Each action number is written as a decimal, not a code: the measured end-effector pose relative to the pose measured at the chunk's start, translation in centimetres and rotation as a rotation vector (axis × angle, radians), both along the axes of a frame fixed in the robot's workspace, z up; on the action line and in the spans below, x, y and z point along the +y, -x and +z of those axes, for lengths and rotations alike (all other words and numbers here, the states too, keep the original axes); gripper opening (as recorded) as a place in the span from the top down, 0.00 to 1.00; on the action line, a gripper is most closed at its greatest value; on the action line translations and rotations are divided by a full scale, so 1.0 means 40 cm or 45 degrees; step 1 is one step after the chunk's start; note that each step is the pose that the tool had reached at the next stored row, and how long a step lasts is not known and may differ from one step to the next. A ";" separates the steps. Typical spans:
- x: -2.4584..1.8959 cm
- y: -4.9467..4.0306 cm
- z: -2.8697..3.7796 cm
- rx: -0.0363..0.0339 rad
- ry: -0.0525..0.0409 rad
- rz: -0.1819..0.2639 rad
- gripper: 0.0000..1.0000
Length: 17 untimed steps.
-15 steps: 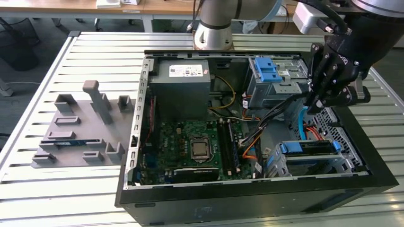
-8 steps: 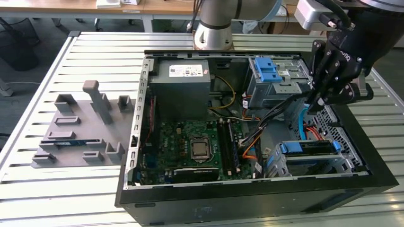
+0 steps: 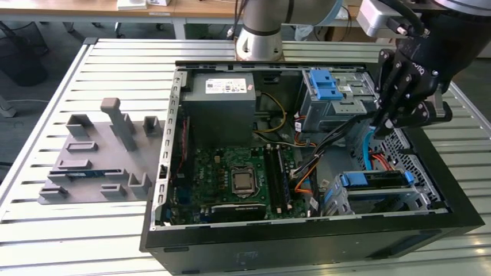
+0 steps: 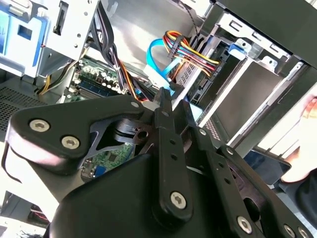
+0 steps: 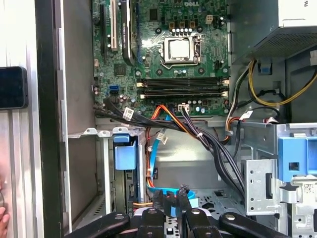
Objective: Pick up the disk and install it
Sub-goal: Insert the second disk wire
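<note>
The gripper [image 3: 381,127] hangs over the open computer case [image 3: 307,244], at the exterior view's right, just beside the upper drive cage [image 3: 337,98] with its blue latch [image 3: 326,86]. It is mostly closed; nothing shows as held.

The disk [image 3: 372,179] sits in the lower cage [image 3: 383,198], in the near corner of the case at the exterior view's right. Its blue bracket frames it, and it lies below and apart from the gripper.

A bundle of black, orange and red cables [image 3: 322,155] runs between the two cages. In both wrist views a flat blue cable [image 5: 171,204] lies right under the gripper tips [image 5: 171,196], and coloured wires [image 4: 190,52] cross the space ahead.

The motherboard [image 3: 230,178] fills the case floor, with the grey power supply [image 3: 222,100] behind it. On the desk [image 3: 92,241], at the exterior view's left, stands a grey holder [image 3: 100,161], right beside the case. A person's hand [image 4: 307,116] shows at the edge of the second wrist view.
</note>
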<state>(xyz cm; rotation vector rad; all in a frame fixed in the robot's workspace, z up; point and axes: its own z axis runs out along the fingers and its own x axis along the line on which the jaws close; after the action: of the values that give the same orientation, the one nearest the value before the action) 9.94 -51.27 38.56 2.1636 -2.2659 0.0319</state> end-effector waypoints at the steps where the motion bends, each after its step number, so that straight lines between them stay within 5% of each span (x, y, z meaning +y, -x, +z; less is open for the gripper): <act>1: 0.000 0.000 -0.002 0.0000 0.000 0.000 0.75; 8: 0.003 0.000 -0.017 0.0000 0.001 0.000 0.75; 13: 0.003 0.000 -0.025 0.0000 0.026 0.000 0.75; 17: 0.003 -0.001 -0.028 -0.0001 0.030 0.000 0.89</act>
<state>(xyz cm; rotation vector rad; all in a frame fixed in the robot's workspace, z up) 9.97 -51.14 37.42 2.1522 -2.2540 0.0579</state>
